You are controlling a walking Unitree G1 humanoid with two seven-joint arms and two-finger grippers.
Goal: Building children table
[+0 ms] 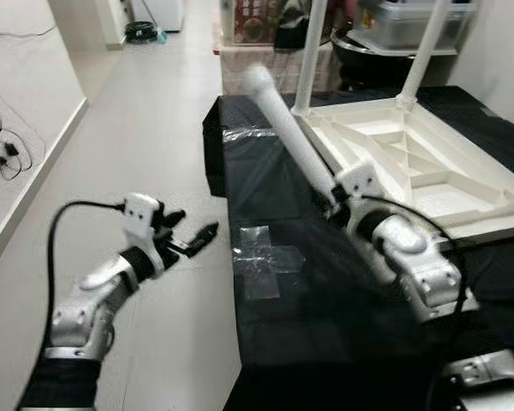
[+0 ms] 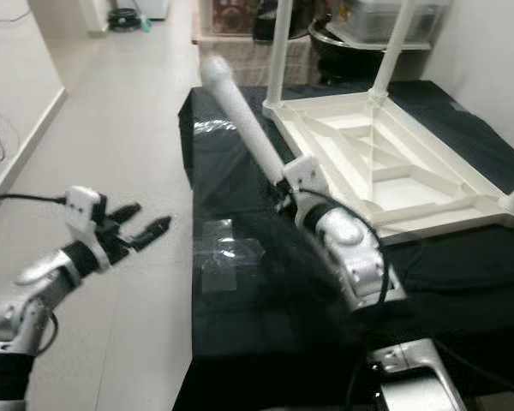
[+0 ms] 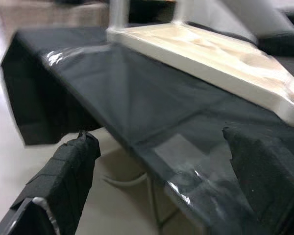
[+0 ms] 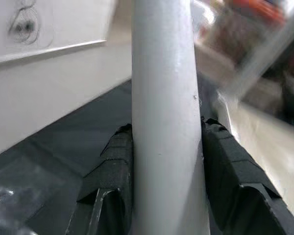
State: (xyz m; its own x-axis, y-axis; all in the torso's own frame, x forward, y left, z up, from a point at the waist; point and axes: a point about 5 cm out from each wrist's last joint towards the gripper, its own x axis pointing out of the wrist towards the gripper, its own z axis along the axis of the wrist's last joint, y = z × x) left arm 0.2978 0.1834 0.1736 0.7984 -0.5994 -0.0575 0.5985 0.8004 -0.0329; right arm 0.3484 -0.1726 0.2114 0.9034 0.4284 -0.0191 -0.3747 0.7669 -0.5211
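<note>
A white children's tabletop (image 1: 428, 163) lies upside down on the black-covered table (image 1: 325, 342), with two white legs (image 1: 313, 51) standing up from its far corners. My right gripper (image 1: 332, 204) is shut on a loose white table leg (image 1: 287, 128), held slanting up and to the left above the black cover. In the right wrist view the leg (image 4: 166, 122) sits clamped between both black fingers (image 4: 112, 176). My left gripper (image 1: 193, 240) hovers open over the floor, left of the table's edge; its fingers (image 3: 63, 176) hold nothing.
Clear tape patches (image 1: 261, 257) shine on the black cover near its left edge. A grey tiled floor (image 1: 146, 154) runs along the left, with cables (image 1: 8, 154) by the white wall. Boxes and a plastic bin (image 1: 403, 26) crowd the area behind the table.
</note>
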